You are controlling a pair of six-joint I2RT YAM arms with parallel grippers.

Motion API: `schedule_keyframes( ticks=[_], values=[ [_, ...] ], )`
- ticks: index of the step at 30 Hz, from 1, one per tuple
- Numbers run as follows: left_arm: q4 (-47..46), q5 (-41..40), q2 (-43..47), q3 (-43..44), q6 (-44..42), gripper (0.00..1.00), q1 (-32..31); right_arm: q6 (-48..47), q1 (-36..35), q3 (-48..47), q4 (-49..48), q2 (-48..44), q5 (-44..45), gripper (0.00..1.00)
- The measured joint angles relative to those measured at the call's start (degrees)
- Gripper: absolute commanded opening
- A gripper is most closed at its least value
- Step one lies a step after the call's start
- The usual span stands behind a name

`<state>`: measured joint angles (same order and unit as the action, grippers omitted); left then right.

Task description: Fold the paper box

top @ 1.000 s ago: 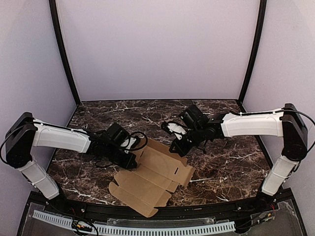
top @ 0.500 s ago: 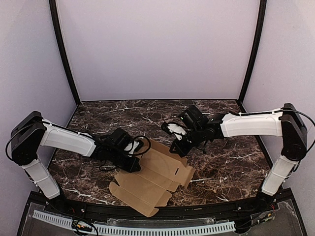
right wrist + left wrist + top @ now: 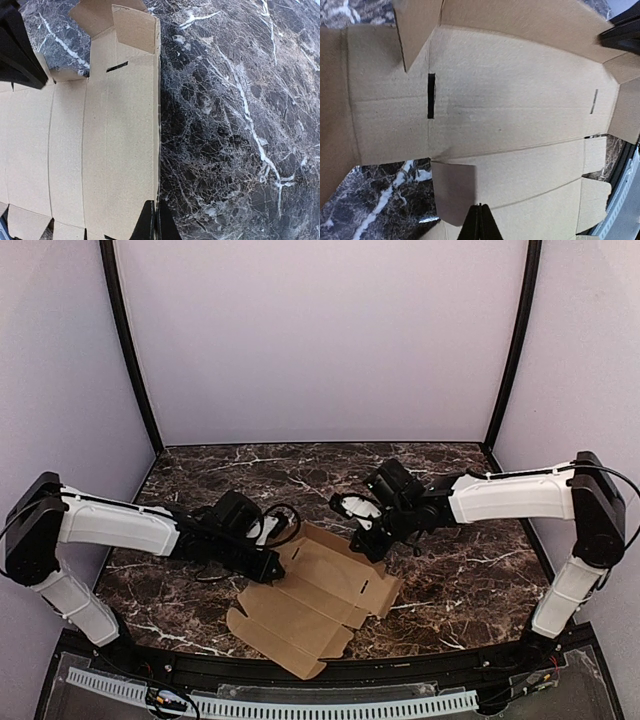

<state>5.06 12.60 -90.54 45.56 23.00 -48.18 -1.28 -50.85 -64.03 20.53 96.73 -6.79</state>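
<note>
The paper box (image 3: 320, 600) is a flat brown cardboard blank lying on the marble table, unfolded, with creases and small tabs. My left gripper (image 3: 268, 568) is at its left edge. In the left wrist view the left gripper (image 3: 480, 212) is shut, its tips against the cardboard (image 3: 520, 115) beside a small raised flap (image 3: 452, 192). My right gripper (image 3: 368, 545) is at the far right edge. In the right wrist view the right gripper (image 3: 156, 215) is shut on the thin edge of the box (image 3: 120, 150), which runs in between the fingers.
The dark marble table (image 3: 460, 570) has lilac walls at the back and sides with black corner posts. A white perforated rail (image 3: 300, 708) runs along the near edge, close to the box's front tabs. The left arm's fingers (image 3: 20, 55) show in the right wrist view.
The box has slid slightly to the right. The left arm has shifted a little and the right gripper has crept right with the box's edge. Both grippers stay shut.
</note>
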Motion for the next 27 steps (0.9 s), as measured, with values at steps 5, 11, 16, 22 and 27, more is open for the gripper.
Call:
schedule_keyframes(
  ticks=[5,11,16,22,27],
  values=[
    [2.49,-0.44,8.79,0.76,-1.57,0.03,0.0,-4.24,-0.98,1.31,-1.25,-1.6,3.41,0.0],
    [5.38,-4.48,16.98,3.19,-4.52,0.06,0.0,-10.78,-3.08,4.59,-4.87,-5.84,7.13,0.0],
    [6.97,-9.22,21.9,3.15,-6.19,0.08,0.0,-17.88,-4.61,6.23,-7.63,-8.72,8.98,0.0],
    [5.64,-15.26,29.7,-0.13,-6.8,0.14,0.15,-25.31,-6.32,8.44,-10.73,-9.68,11.65,0.0],
    [3.19,-16.85,33.94,-4.04,-6.43,0.29,2.29,-31.32,-8.35,10.54,-13.27,-9.68,14.53,0.0]
  ],
)
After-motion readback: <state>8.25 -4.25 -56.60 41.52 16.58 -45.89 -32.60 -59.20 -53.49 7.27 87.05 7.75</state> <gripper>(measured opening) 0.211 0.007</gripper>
